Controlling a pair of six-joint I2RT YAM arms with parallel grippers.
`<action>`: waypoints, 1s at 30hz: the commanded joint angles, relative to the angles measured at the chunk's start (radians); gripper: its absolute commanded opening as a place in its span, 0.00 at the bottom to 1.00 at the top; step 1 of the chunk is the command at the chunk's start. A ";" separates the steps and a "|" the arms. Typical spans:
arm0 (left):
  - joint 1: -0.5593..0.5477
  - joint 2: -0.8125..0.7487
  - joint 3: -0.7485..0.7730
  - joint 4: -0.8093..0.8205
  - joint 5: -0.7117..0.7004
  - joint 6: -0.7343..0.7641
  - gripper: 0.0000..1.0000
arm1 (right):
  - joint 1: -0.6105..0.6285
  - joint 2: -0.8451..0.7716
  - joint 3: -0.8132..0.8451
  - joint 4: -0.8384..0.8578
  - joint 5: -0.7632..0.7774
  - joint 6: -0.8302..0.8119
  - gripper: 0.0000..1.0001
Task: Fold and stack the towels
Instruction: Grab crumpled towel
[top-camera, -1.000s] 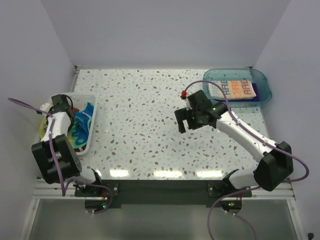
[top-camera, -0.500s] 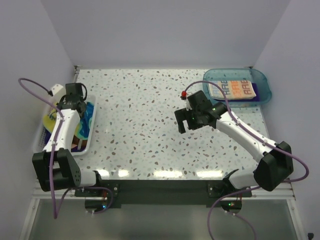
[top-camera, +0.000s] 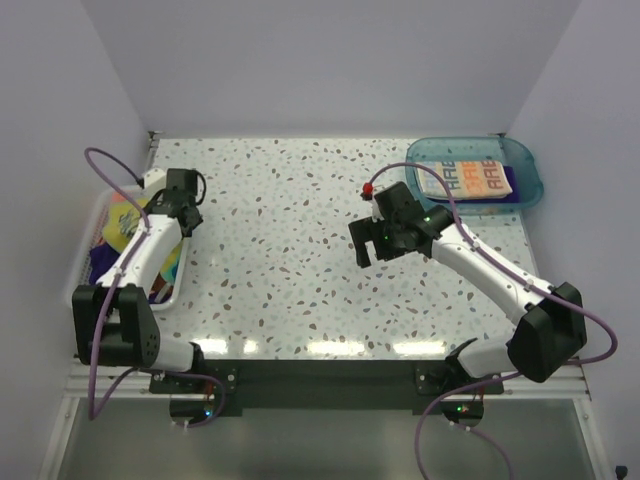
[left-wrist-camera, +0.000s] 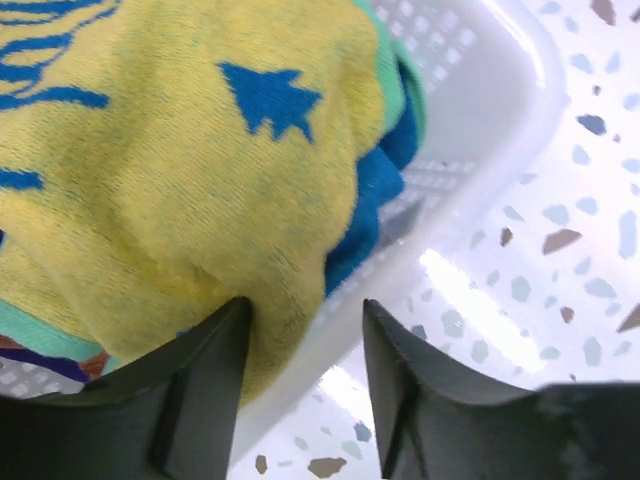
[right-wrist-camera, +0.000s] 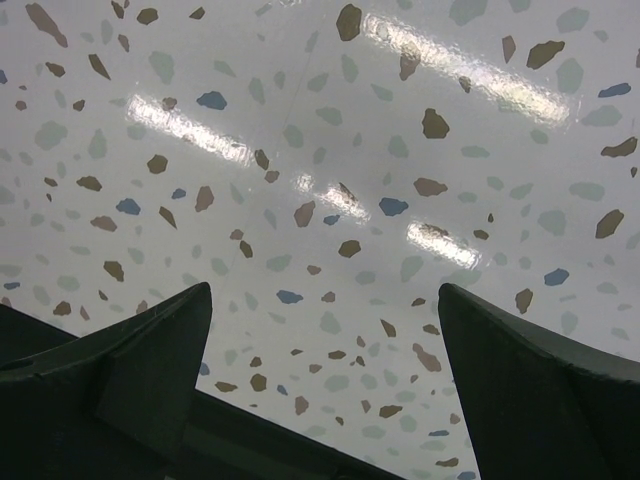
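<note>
Where the white basket has its far right corner, the left gripper hovers just above it with its jaws about half apart. The yellow towel with blue markings, heaped in the basket, bulges against one finger and a little into the gap. The other finger stands clear of it, so nothing is pinched. Some blue cloth shows under the yellow, against the basket's wall. Well to the right of the basket, the right gripper hangs above the speckled table, jaws spread wide and empty. Farther right of the basket and farther back, a blue tray holds a folded white towel with coloured letters, lying on a purple towel.
</note>
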 joint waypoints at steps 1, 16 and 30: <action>-0.072 -0.028 0.077 0.018 -0.046 -0.004 0.56 | 0.001 0.000 -0.004 0.022 -0.026 0.010 0.99; 0.180 -0.130 0.088 -0.022 -0.088 0.005 0.92 | 0.001 -0.009 0.007 -0.009 -0.043 -0.013 0.99; 0.290 -0.015 0.037 0.067 0.024 0.008 0.71 | 0.001 -0.011 -0.017 -0.013 -0.035 -0.014 0.99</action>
